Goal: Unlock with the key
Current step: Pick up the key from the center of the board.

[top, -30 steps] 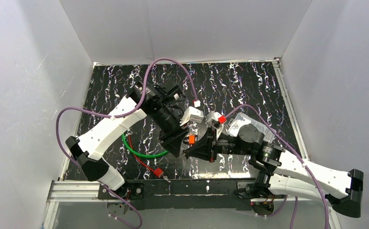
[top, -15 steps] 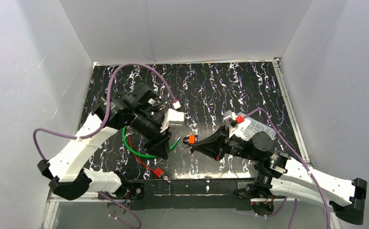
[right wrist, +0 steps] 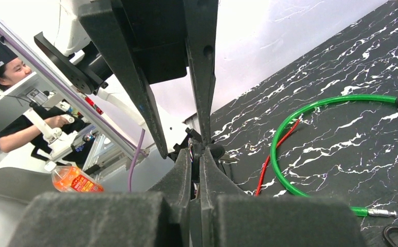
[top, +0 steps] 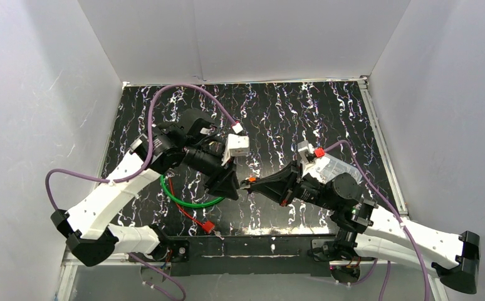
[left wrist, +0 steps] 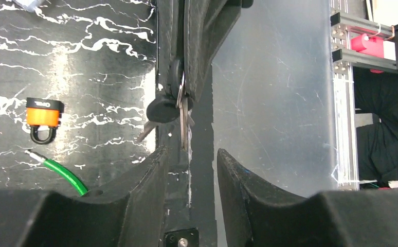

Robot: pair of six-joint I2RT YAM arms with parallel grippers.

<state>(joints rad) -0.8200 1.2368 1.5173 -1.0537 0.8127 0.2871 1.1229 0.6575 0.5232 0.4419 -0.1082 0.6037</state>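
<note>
My right gripper [right wrist: 197, 153] is shut on the key [left wrist: 184, 117], a small bunch with a black head that hangs from its fingertips. Facing it tip to tip, my left gripper [left wrist: 193, 151] is open, and its two fingers [right wrist: 202, 77] straddle the right fingertips and the key. The key's metal tip hangs just above the gap between the left fingers. The orange padlock [left wrist: 42, 116] lies flat on the black marbled table, left of both grippers in the left wrist view. From above only a bit of the padlock [top: 251, 179] shows, beside where the grippers meet [top: 243, 186].
A green cable loop [top: 187, 199] and a thin red cable [top: 196, 219] lie on the table under the left arm. The cable's metal end [left wrist: 32, 153] lies close below the padlock. White walls close in three sides, and the arms' base rail [top: 246, 246] runs along the near edge.
The left arm pulled back to the left, then swung right again until its open gripper met the right gripper's tip. The right gripper stayed shut on the key and shifted slightly.
</note>
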